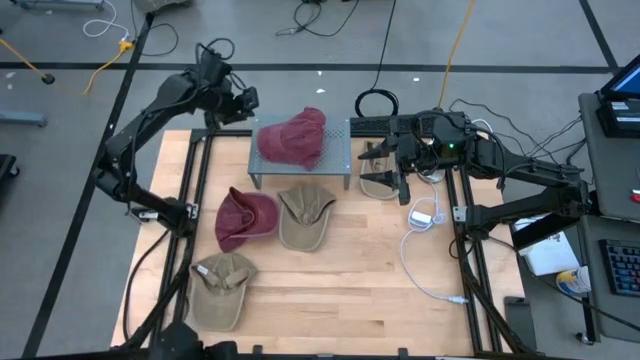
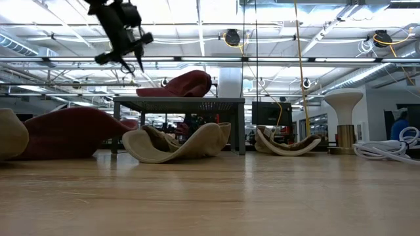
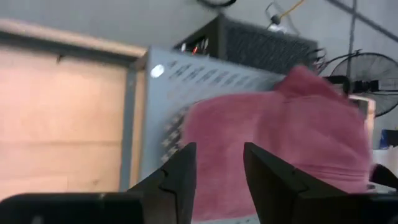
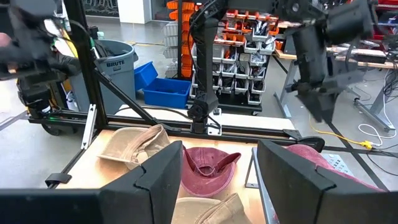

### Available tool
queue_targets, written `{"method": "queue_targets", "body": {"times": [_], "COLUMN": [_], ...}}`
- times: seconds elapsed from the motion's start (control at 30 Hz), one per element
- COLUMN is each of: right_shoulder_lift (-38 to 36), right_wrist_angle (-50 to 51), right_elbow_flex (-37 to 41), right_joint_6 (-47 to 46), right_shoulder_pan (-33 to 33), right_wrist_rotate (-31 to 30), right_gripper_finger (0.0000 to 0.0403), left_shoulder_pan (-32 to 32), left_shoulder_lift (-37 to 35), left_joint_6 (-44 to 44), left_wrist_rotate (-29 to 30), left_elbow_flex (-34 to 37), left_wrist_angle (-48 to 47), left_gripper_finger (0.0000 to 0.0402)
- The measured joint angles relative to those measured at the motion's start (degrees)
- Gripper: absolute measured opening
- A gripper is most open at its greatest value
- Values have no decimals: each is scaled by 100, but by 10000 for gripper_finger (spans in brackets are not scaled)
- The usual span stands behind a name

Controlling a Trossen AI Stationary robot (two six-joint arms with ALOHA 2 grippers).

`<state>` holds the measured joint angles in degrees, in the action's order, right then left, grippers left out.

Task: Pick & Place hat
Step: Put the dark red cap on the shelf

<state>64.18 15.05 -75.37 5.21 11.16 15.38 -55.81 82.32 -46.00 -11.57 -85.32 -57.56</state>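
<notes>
Hats: we see one red hat resting on the grey rack, left gripper empty, slightly parted beside it (four hats wait); right gripper open.

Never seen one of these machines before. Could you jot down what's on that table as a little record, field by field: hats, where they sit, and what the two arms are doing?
Hats: five
On shelf: red hat on grey metal shelf
Below shelf: red cap, tan cap beside it
Near edge: tan hat
Right of shelf: tan cap
Left pincer: raised beside shelf, empty, fingers apart
Right pincer: open, empty, over the right-hand tan cap
</notes>
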Motion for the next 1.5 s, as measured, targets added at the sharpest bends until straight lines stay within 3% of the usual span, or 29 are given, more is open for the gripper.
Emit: {"method": "queue_targets", "body": {"times": [0.33,0.6,0.93,1.07,1.33,1.5], "right_shoulder_lift": [0,0,0,0,-110,-184], "right_wrist_angle": [-22,-21,-20,-20,22,57], "right_elbow_flex": [0,0,0,0,2,2], "right_joint_6": [4,14,4,4,4,10], "right_shoulder_pan": [-1,0,0,-2,0,2], "right_wrist_rotate": [4,2,-13,-35,-11,348], "right_gripper_finger": [201,201,201,201,201,201], "left_shoulder_pan": [478,761,782,890,1550,1868], "left_shoulder_lift": [112,220,210,210,519,878], "left_joint_6": [202,387,799,787,433,-28], "left_wrist_rotate": [707,806,26,-81,-77,330], "left_elbow_flex": [-1074,-1434,-1434,-1434,-1440,-1438], "left_wrist_angle": [-842,-1615,-1982,-1530,-333,-57], "left_gripper_finger": [79,49,47,68,175,190]}}
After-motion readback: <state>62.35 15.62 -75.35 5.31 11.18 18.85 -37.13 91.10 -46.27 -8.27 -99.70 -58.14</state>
